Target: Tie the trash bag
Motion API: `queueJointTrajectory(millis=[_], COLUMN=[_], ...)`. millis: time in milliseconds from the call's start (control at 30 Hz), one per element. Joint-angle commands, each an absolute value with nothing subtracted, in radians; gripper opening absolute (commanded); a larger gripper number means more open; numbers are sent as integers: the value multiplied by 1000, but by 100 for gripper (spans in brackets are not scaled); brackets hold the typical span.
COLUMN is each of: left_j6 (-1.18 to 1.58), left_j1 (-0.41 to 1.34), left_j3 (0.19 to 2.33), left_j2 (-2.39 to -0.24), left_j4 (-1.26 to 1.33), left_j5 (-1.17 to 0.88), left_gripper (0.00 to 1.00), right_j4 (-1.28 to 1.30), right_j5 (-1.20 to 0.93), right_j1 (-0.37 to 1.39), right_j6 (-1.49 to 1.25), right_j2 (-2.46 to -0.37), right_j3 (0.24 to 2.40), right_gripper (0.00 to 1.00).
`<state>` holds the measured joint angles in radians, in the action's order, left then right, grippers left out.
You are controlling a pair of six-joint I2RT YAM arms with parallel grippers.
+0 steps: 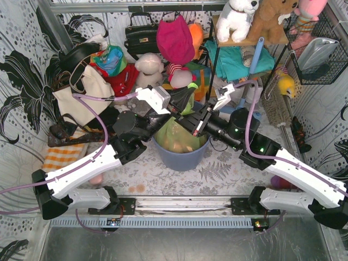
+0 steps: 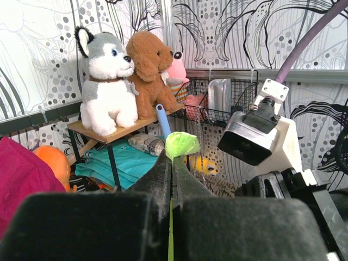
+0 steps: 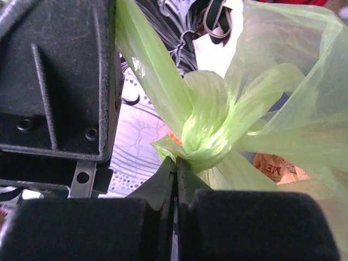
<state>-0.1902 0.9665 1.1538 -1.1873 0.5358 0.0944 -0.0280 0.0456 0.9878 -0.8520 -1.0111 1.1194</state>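
Tabletop (image 1: 217, 168) in grey leaf print, floral walls (image 1: 22, 81), trash bag (image 1: 175, 136) at centre.

trash bag (image 3: 209, 128) cut off at top, right edges; bin (image 1: 179, 157) rim partly hidden.

Brightness: we found the top view bright and evenly lit, as if from overhead.
Shadows: we saw only soft, faint ones on the table (image 1: 217, 169) beneath the arms.
Glare: a pale sheen lay across the metal sheet (image 1: 174, 244) at 6 o'clock of the top view.
Backlight: in the right wrist view, light passed through the trash bag (image 3: 209, 122), which glowed palest toward 2 o'clock.
Blur: the left gripper (image 2: 171, 156) and the right gripper (image 3: 175, 163) were dark, soft masses at 6 o'clock of their own views.
Sharpness: we read the husky plush (image 2: 106, 81) at 10 o'clock crisply.
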Motion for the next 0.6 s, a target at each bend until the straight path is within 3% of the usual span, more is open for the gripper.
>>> queueJointTrajectory(millis=[0,567], left_j6=[-180,-167], left_j1=[959,958], left_j3=[1187,1205], left_j2=[-1192,-1165], left_j4=[550,437], left_j5=[87,6], left_gripper=[0,0], right_j4=[40,122], right_j5=[277,742], right_j1=[1061,1148], right_j6=[-844,-875], right_j2=[-1034,-1103], right_j3=[1186,1197], right_gripper=[0,0])
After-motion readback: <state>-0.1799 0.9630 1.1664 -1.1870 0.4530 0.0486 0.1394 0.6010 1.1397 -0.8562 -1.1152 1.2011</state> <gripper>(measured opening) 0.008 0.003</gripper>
